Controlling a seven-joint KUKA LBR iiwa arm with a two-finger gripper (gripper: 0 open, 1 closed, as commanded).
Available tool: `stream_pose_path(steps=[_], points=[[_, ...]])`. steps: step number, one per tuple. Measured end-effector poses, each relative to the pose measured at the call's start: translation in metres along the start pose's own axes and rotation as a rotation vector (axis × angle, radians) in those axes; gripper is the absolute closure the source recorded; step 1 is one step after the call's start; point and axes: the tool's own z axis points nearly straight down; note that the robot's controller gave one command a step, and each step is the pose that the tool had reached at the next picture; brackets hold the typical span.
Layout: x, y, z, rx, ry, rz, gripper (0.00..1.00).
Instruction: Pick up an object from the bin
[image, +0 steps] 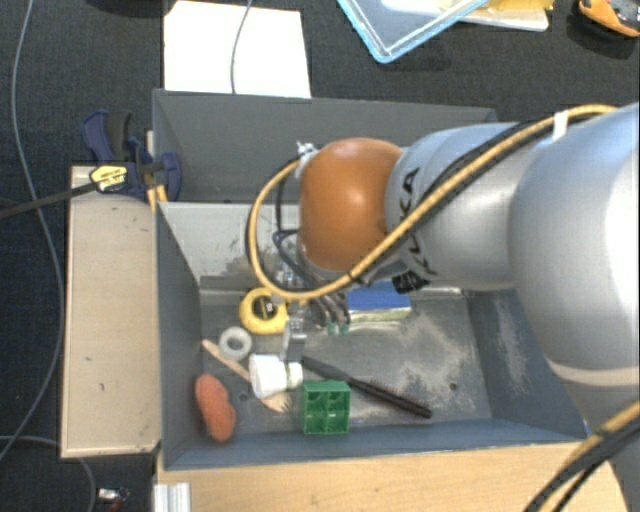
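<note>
My gripper (297, 338) reaches down under the orange wrist cover into the left half of the bin. Its tip is just above a white short cylinder (270, 377) lying near the front. A yellow tape roll (262, 311) lies just left of the gripper, with a small white ring (236, 343) in front of that. A green block (326, 407) sits right of the white cylinder. A black stick (372, 389) runs from below the gripper toward the front right.
A red-orange oblong thing (214, 407) lies at the front left corner. A flat wooden stick (222, 356) lies beside the ring. A blue thing (380, 298) and a green-white thing (378, 316) sit under the arm. The arm covers the bin's right back.
</note>
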Motion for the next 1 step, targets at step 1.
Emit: stream_pose_path(steps=[1], points=[[-0.0022,-0.0008,-0.0045,-0.001,-0.008,0.004,0.0]])
